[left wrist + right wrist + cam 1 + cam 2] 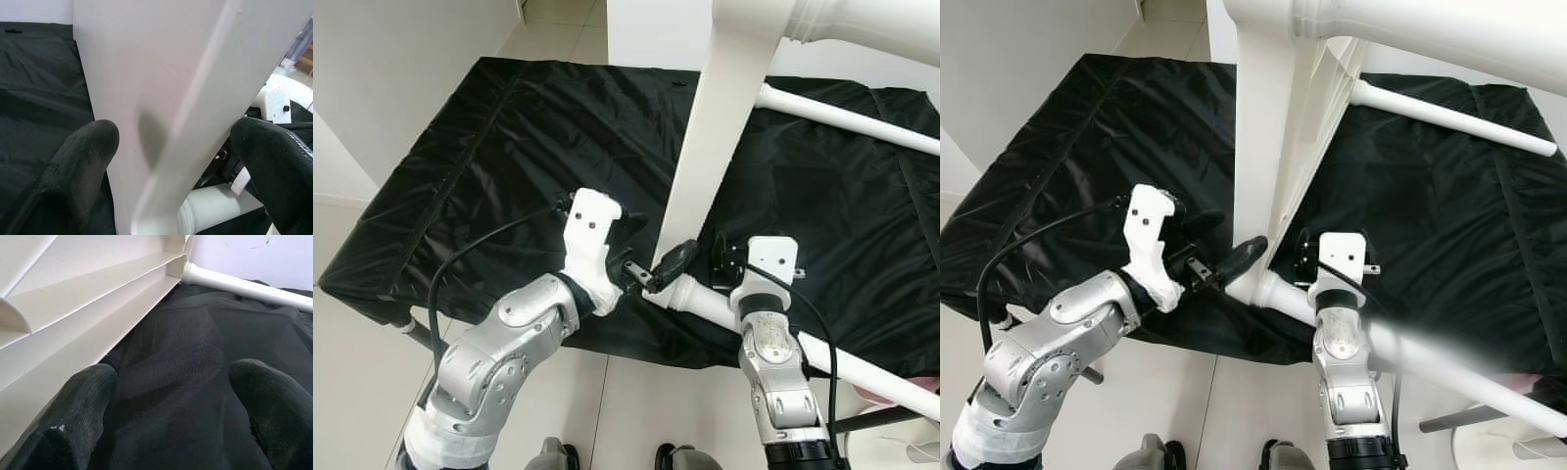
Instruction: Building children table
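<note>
Just short of the edge of the white tabletop (161,98), the left gripper (171,147) has its black fingers open, with the panel not yet between them; the fingers are still moving up to it and do not hold it yet. The right gripper (171,401) has its fingers spread wide with nothing between them, pointed over the black cloth (195,347) beside the ribbed underside of the tabletop. From the head views, that panel stands on edge, tilted, rising from the cloth-covered work surface near the robot up toward the camera. A white leg (862,377) already sits in a socket at the low corner, running out past the right arm, and another leg (847,117) sticks out from the far side of the panel over the cloth. A thick white tube at the top of the head views may be a further leg; I cannot tell. Judging from this, the build is well along: at least two legs appear fitted, and what likely remains is any leg still missing, checking the joints are seated, and turning the table onto its feet.
</note>
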Controlling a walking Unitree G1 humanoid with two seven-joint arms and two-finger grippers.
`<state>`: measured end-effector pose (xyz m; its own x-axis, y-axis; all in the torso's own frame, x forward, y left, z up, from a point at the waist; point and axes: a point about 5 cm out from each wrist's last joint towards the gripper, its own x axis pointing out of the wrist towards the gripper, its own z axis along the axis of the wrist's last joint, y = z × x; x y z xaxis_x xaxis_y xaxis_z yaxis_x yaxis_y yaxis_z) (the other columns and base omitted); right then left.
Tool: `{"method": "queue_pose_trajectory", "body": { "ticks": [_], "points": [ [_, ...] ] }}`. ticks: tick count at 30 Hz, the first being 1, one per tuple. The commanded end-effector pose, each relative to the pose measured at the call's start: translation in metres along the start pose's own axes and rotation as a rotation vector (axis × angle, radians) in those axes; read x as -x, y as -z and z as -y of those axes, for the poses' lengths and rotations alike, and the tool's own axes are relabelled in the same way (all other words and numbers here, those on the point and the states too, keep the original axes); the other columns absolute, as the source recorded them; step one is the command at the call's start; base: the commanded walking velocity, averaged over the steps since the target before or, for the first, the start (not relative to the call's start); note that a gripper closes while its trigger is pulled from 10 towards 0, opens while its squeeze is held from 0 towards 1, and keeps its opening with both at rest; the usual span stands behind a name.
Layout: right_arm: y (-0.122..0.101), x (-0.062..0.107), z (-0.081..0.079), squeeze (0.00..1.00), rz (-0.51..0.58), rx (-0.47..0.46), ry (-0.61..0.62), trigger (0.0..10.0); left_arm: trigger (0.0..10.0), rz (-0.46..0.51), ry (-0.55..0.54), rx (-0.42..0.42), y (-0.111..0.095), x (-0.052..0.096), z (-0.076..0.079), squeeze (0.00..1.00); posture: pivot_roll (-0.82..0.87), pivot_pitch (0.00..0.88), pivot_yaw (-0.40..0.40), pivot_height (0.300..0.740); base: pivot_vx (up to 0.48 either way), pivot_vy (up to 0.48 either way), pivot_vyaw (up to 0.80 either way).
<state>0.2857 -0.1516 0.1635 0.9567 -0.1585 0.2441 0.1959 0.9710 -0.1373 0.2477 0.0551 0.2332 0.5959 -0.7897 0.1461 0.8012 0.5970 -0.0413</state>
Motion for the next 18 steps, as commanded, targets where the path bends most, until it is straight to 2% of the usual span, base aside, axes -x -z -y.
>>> {"method": "queue_pose_trajectory", "body": {
  "ticks": [1,4,9,10,13,14,18],
  "points": [
    [0.003,0.000,-0.001,0.00,-0.008,0.004,0.004,10.0,10.0,-0.027,0.133,-0.049,0.003,-0.001,0.010,0.00,0.00,0.157,0.067,0.740,0.000,0.000,0.00],
    [0.004,-0.001,-0.001,0.00,-0.007,0.005,0.008,10.0,10.0,-0.065,0.156,-0.094,0.009,-0.006,0.010,0.00,0.00,0.157,0.074,0.740,0.000,0.000,0.00],
    [0.005,-0.001,0.001,0.00,-0.008,0.007,0.021,10.0,10.0,-0.057,0.148,-0.102,0.008,-0.014,0.008,0.00,-0.01,0.154,0.082,0.740,0.000,0.000,0.00],
    [0.005,0.000,0.002,0.00,-0.008,0.009,0.027,10.0,10.0,-0.051,0.132,-0.101,0.006,-0.019,0.007,0.00,-0.02,0.153,0.091,0.740,0.000,0.000,0.00],
    [0.005,0.000,0.002,0.00,-0.007,0.009,0.029,10.0,10.0,-0.048,0.119,-0.105,0.006,-0.021,0.007,0.00,-0.02,0.155,0.093,0.740,0.000,0.000,0.00],
    [0.005,0.001,0.003,0.00,-0.009,0.010,0.039,10.0,10.0,-0.034,0.070,-0.103,0.004,-0.029,0.004,0.00,-0.02,0.162,0.095,0.740,0.000,0.000,0.00],
    [0.005,0.001,0.004,0.00,-0.010,0.011,0.047,10.0,10.0,-0.021,0.018,-0.110,0.003,-0.033,0.001,0.00,-0.02,0.163,0.099,0.740,0.000,0.000,0.00]
  ]
}}
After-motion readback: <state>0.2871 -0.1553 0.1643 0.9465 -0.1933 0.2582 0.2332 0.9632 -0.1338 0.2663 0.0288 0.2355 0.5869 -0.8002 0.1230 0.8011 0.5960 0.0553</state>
